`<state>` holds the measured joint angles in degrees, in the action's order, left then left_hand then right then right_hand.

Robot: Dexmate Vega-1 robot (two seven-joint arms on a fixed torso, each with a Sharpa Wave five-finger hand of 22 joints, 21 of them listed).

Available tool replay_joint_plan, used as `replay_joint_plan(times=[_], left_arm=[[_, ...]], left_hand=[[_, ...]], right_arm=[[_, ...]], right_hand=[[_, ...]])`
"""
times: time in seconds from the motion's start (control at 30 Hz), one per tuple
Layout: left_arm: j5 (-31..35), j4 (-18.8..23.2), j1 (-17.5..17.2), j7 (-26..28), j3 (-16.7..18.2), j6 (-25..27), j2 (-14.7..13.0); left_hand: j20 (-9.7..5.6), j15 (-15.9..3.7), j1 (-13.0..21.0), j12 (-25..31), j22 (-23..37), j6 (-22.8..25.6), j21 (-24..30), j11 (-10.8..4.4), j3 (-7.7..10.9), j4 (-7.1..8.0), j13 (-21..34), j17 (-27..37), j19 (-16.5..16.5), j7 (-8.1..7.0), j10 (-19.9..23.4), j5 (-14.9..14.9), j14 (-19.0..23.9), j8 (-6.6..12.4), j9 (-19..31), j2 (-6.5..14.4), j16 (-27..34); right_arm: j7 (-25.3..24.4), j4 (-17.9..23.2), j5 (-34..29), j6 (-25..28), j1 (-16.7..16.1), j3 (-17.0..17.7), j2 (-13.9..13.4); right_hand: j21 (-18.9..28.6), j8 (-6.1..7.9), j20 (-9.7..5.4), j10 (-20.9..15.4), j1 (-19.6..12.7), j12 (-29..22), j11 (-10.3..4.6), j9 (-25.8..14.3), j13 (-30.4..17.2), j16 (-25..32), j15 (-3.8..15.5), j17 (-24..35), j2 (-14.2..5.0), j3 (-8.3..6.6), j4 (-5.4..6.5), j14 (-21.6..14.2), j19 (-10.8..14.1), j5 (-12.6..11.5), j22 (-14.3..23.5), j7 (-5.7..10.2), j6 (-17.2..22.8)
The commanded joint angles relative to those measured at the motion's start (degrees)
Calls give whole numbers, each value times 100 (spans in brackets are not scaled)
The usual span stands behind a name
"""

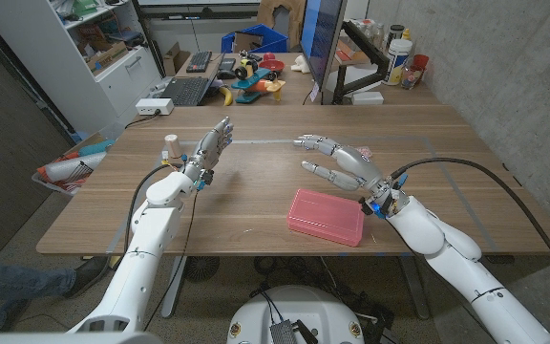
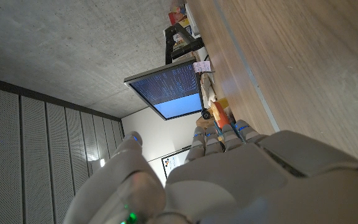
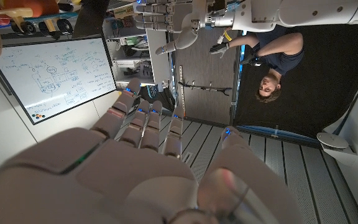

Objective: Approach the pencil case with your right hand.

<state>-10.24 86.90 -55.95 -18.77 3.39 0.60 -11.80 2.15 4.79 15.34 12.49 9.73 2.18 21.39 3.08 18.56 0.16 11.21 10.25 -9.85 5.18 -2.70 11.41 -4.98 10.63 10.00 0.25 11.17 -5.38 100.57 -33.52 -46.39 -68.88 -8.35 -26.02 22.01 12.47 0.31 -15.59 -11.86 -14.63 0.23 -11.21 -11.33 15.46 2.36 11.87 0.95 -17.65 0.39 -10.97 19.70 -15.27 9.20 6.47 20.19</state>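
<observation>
Now right robot hand (image 1: 337, 161) spread, empty, above table (image 1: 256, 205) just beyond pink pencil case (image 1: 326, 217).

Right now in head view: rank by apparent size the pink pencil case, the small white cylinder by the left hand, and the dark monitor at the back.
1. Monitor and pencil case: similar apparent area, and the case sits nearer the camera, so unranked.
2. White cylinder: clearly smallest.

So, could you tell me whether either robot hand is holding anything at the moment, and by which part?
Nothing is held. The right robot hand hovers open beyond the pink pencil case, not touching it. The left robot hand is open and empty too.
</observation>
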Motion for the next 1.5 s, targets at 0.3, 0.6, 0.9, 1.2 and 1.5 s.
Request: replay_joint_plan(times=[0.3, 0.6, 0.9, 1.2, 1.5], left_arm=[[-16, -103, 27, -19, -6, -46, 20], [-3, -185, 72, -31, -15, -48, 30], [13, -250, 111, -37, -28, -81, 51], [17, -271, 129, -45, -23, -77, 53], [28, -230, 105, -48, -17, -65, 39]], left_hand=[[-1, -4, 6, -16, 23, 57, -37, 29, 1, -44, 3, 18, -47, 38, 16, -4, -43, 21, 25, 70, -19], [-4, -1, 3, -19, 24, 70, -59, -1, -2, -50, 3, 18, -38, 43, 13, -5, -44, 24, 25, 76, -20], [-3, -2, -1, -18, 25, 77, -86, 18, -7, -57, 3, 18, -32, 47, 21, -6, -45, 24, 26, 81, -21], [-1, -3, -4, -18, 25, 76, -110, 26, -11, -64, 3, 18, -22, 42, 25, -6, -46, 21, 26, 87, -22], [3, -1, -6, -21, 26, 79, -133, 20, -16, -71, 4, 17, -16, 49, 20, -5, -48, 21, 26, 90, -24]], right_arm=[[-99, 78, -223, 274, -14, -159, -180], [-200, 120, -358, 433, -41, -201, -277], [-328, 169, -540, 568, -40, -252, -380], [-432, 191, -659, 664, -18, -333, -481], [-437, 310, -752, 814, -58, -387, -616]], right_hand=[[-106, -11, 4, -15, -49, 25, -1, -8, -33, -71, 50, 3, 6, 0, -42, 43, 2, -32, 34, 7, 52], [-143, -12, 7, 0, -48, 47, -36, -8, -34, -91, 29, 3, 0, 1, -48, 61, 1, -38, 36, 11, 68], [-171, -12, 3, -16, -46, 55, -66, -8, -35, -91, 18, 5, -9, 1, -52, 34, 14, -43, 37, 22, 86], [-189, -14, 2, -31, -44, 60, -46, -8, -36, -93, 11, 6, -17, 1, -55, 20, 29, -47, 38, 18, 94], [-208, -16, 0, -37, -45, 68, -52, -9, -37, -97, 10, 6, -23, 0, -59, 9, 43, -51, 38, 26, 103]])
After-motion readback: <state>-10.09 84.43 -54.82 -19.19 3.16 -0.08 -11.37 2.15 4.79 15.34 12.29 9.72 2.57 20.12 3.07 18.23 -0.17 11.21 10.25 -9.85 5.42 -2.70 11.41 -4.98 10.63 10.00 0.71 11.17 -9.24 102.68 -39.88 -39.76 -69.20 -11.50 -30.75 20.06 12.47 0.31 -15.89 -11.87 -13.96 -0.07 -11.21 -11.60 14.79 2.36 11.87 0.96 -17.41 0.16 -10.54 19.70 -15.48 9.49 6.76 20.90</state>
